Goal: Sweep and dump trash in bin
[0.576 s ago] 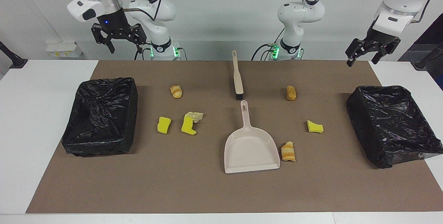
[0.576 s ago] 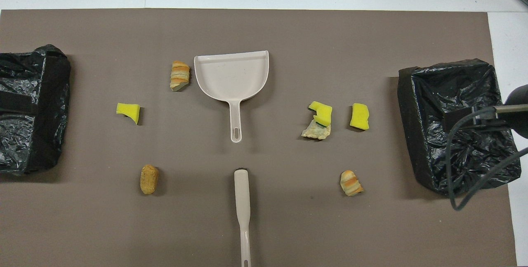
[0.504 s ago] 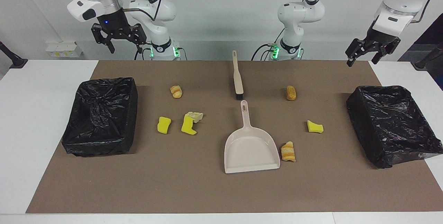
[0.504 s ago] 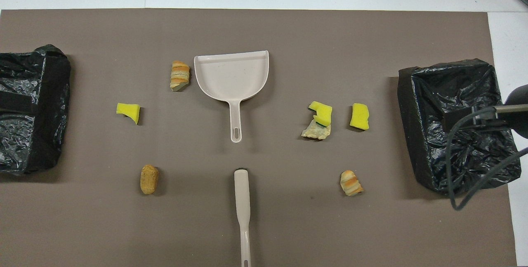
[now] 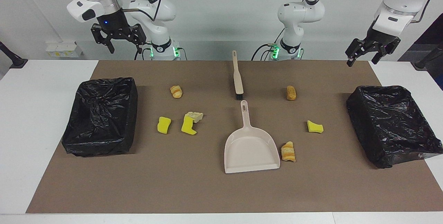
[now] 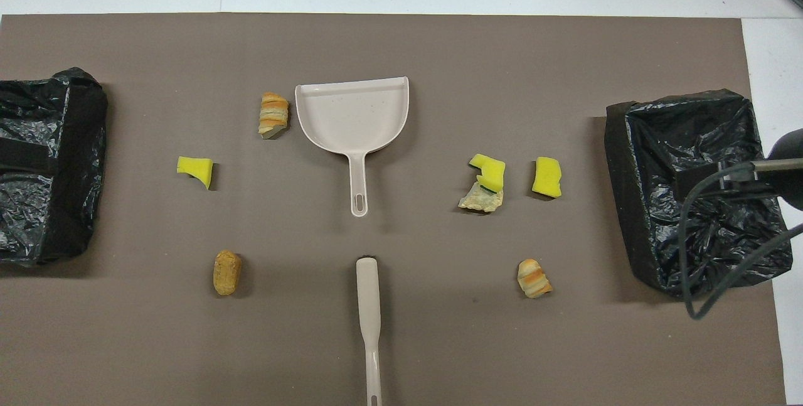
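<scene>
Facing view: seven scraps of trash (image 5: 189, 126), yellow sponge chunks and tan bread lumps, lie scattered on the brown mat around the dustpan (image 5: 250, 149) and brush (image 5: 237, 78). Sweeping has not begun; next, one arm likely takes the brush. Left gripper (image 5: 368, 53) and right gripper (image 5: 119, 41) hang wide, empty, near the bins (image 5: 100, 116).

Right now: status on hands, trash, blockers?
Left hand and right hand open, raised, empty. Trash scattered on mat, none binned. Dustpan, brush untouched. Nothing blocking.

Seven yellow and tan scraps (image 5: 188, 125) lie scattered on brown mat (image 5: 193, 189).
</scene>
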Motion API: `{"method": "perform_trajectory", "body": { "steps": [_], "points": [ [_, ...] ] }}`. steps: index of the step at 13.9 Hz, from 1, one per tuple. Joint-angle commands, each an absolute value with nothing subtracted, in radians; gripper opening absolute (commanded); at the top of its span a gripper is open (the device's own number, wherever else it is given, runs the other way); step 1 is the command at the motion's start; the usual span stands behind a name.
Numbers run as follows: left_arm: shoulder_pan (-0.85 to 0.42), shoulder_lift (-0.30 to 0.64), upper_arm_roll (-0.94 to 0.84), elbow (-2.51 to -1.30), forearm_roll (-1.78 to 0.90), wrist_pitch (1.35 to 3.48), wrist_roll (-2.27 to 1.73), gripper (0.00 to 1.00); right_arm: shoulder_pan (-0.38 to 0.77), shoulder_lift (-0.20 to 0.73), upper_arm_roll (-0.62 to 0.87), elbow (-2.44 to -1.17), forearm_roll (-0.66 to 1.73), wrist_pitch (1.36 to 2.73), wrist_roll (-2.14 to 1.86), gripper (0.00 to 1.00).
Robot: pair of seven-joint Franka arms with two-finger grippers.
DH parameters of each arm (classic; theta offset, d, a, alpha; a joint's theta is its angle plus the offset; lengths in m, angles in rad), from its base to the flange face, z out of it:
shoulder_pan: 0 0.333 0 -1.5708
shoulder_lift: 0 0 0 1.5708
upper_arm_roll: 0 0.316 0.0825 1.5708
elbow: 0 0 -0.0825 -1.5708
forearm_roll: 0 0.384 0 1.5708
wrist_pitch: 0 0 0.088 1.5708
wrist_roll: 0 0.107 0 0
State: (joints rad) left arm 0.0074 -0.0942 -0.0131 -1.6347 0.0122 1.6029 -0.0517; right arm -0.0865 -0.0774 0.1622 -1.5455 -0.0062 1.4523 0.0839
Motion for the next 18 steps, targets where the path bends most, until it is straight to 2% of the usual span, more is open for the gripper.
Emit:
{"method": "perform_trajectory", "body": {
  "steps": [1, 5, 9, 12, 18],
  "points": [
    [-0.008, -0.106, -0.011, -1.673, -0.011, 1.608, -0.041, 1.00, -0.100, -0.092, 0.161, -1.568, 0.015, 1.473, 0.052, 1.00],
    [-0.103, -0.124, -0.023, -1.785, -0.032, 1.632, -0.055, 1.00, -0.097, -0.092, 0.163, -1.569, 0.015, 1.502, 0.055, 1.00],
    [-0.208, -0.238, -0.023, -2.035, -0.060, 1.810, -0.078, 1.00, -0.063, -0.057, 0.170, -1.575, 0.029, 1.590, 0.066, 1.00],
    [-0.337, -0.248, -0.023, -2.120, -0.061, 1.856, -0.153, 1.00, -0.020, -0.019, 0.173, -1.575, 0.026, 1.643, 0.067, 1.00],
    [-0.627, -0.301, -0.025, -2.367, -0.061, 2.071, -0.440, 1.00, 0.162, 0.165, 0.173, -1.565, -0.028, 1.873, 0.220, 1.00]
  ]
}}
